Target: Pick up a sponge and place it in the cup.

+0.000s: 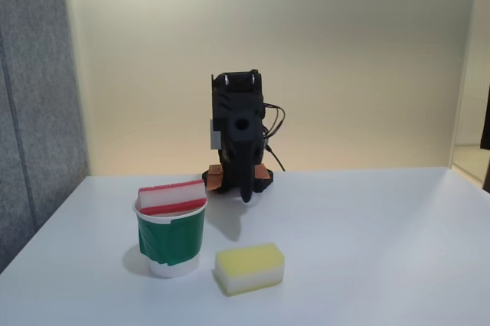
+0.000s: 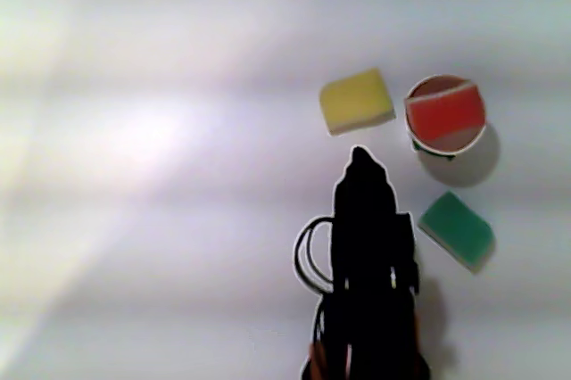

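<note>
I see the red-topped sponge lying tilted across the mouth of the upright green-banded paper cup.

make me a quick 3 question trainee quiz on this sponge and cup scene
1. True or false: the red sponge lies flat on the table.
2. Which sponge sits nearest the cup in the fixed view? A yellow sponge B blue sponge C black sponge
3. In the other view, what colour is the sponge lying beside the arm?

Key
1. False, it rests in the cup's mouth.
2. A
3. Green

The gripper holds nothing.
</note>
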You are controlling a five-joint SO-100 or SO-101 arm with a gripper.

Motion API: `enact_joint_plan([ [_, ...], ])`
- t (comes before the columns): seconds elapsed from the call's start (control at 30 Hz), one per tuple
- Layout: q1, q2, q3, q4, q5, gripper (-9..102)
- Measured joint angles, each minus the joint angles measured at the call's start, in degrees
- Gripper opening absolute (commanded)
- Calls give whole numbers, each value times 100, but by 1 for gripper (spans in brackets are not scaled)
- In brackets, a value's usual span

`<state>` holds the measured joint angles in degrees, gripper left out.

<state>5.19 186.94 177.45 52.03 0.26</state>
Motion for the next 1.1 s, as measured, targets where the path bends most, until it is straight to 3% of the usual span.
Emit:
enact_joint_plan([
  [0.37, 35, 0, 0, 2109, -686, 0],
  [1.1, 167, 9, -18, 2162, -545, 0],
])
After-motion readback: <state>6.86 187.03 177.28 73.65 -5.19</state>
